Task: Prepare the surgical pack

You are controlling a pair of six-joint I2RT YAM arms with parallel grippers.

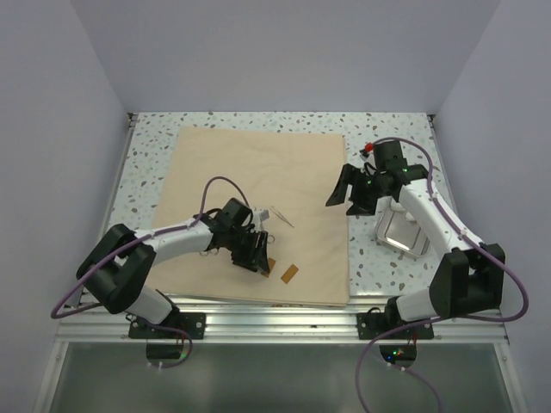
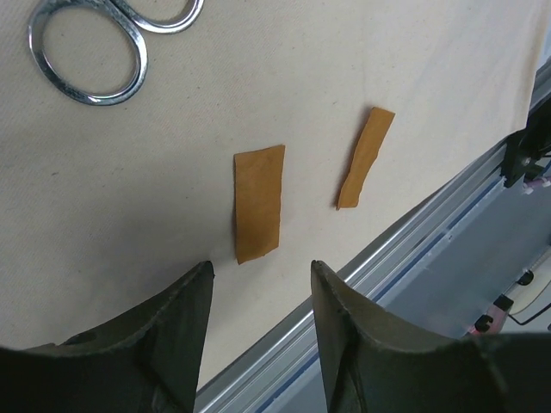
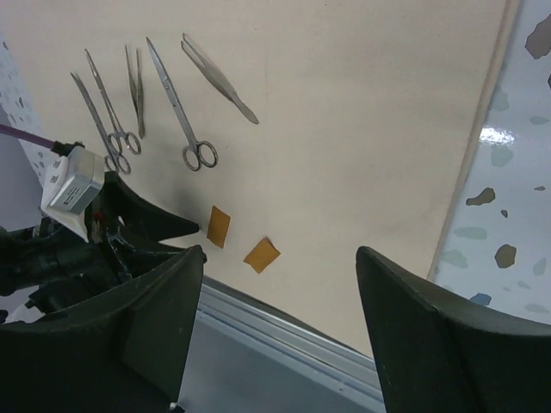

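Worktop [image 1: 146, 146] is recorded as white terrazzo with dark and grey speckles, closed in at the left, far and right edges by plain pale lavender walls [image 1: 284, 52]. An aluminium rail [image 1: 275, 323] is fitted along the near edge, with a dull grey-green panel [image 1: 284, 379] seen below it. Lighting is soft and even; a small glare spot [image 3: 499, 136] is caught on the speckled surface in the right wrist view.

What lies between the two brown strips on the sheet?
Only bare tan sheet; the broad strip and the slim strip lie apart, as the left wrist view shows.
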